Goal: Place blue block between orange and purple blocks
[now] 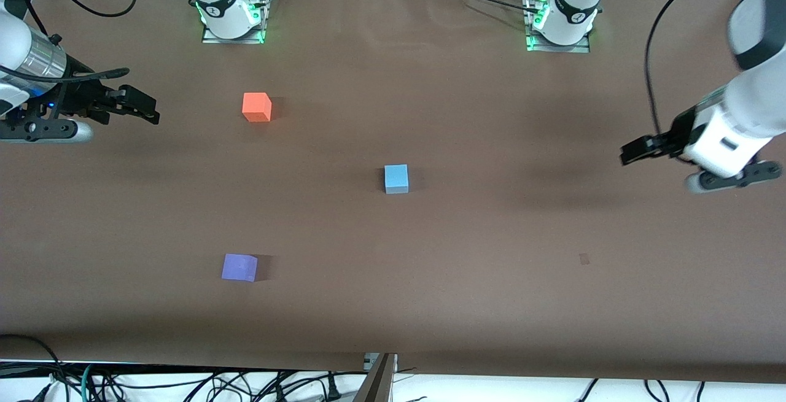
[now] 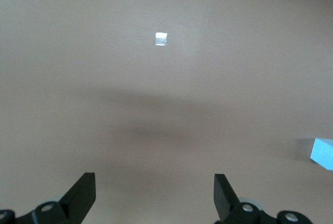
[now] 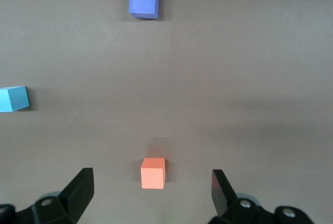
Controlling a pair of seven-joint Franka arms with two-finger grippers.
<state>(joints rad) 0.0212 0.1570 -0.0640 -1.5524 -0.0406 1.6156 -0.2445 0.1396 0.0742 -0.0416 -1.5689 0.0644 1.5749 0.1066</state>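
The blue block (image 1: pixel 396 178) sits alone near the middle of the table. The orange block (image 1: pixel 256 107) lies toward the right arm's end, farther from the front camera. The purple block (image 1: pixel 239 267) lies nearer to the front camera, roughly in line with the orange one. My right gripper (image 1: pixel 144 107) hovers open and empty over the right arm's end of the table. Its wrist view shows the orange block (image 3: pixel 153 173), purple block (image 3: pixel 143 1) and blue block (image 3: pixel 13 99). My left gripper (image 1: pixel 632 150) hovers open and empty over the left arm's end. The blue block (image 2: pixel 322 153) shows at the edge of its wrist view.
A small pale patch (image 1: pixel 584 259) marks the brown table cover toward the left arm's end, and it also shows in the left wrist view (image 2: pixel 161 39). The arm bases (image 1: pixel 230 15) (image 1: pixel 562 21) stand along the table's back edge. Cables hang past the front edge (image 1: pixel 245 383).
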